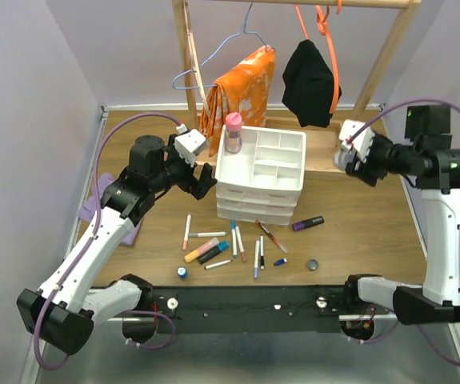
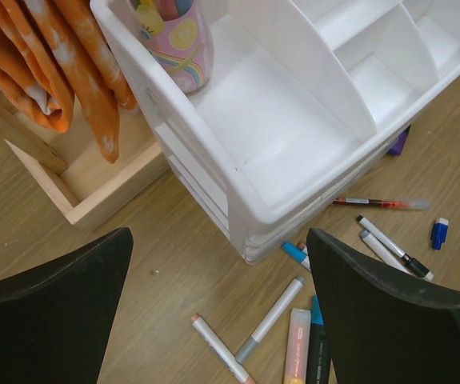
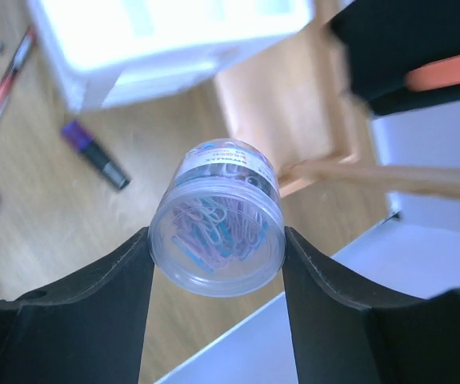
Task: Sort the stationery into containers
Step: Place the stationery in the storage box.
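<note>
Right tool (image 3: 218, 264) clamps clear round plastic paper-clip jar (image 3: 220, 204) by its sides, aloft right of white divided tray (image 1: 258, 186). Likely light, stiff, slick: grip mid-wall. Left tool (image 2: 218, 276) open, empty

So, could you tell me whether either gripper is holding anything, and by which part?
The right gripper holds a clear paper-clip jar, pinched across its round side wall. The left gripper is open and empty.

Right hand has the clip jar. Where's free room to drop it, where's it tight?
Tray is bare except the pink bottle in its far-left corner. Table is bare right of the drawers, past the purple marker. Crowded: pens scattered in front of the drawers.
</note>
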`<control>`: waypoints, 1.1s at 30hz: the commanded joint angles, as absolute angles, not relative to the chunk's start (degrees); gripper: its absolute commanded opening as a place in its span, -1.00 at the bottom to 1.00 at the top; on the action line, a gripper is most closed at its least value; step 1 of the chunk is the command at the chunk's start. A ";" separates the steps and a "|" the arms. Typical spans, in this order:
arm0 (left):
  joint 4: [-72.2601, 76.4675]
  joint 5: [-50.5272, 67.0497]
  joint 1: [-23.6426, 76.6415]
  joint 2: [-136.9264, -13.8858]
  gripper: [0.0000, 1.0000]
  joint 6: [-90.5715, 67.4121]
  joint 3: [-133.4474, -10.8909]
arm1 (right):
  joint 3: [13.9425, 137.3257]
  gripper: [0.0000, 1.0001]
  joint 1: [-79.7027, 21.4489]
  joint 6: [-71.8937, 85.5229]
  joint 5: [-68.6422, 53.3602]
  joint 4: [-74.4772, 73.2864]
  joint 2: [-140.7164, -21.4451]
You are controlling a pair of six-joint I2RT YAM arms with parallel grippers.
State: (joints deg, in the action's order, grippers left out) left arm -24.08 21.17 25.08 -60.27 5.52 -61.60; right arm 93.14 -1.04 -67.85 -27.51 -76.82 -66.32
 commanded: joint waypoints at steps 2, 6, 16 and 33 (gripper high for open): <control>-23.82 20.83 24.52 -58.27 0.98 5.89 -62.05 | 112.12 -0.30 -1.05 -55.39 -40.66 -79.45 -75.74; -23.73 20.83 24.00 -58.10 0.98 5.27 -62.05 | 121.62 -0.30 -5.77 -45.12 -42.81 -77.53 -82.78; -23.56 21.27 20.66 -57.31 0.98 4.05 -61.88 | 121.81 -0.33 -33.21 -33.05 -24.18 -71.10 -90.08; -21.27 22.50 16.44 -53.62 0.98 1.67 -56.16 | 128.32 -0.37 -42.18 -24.35 -12.31 -69.00 -102.74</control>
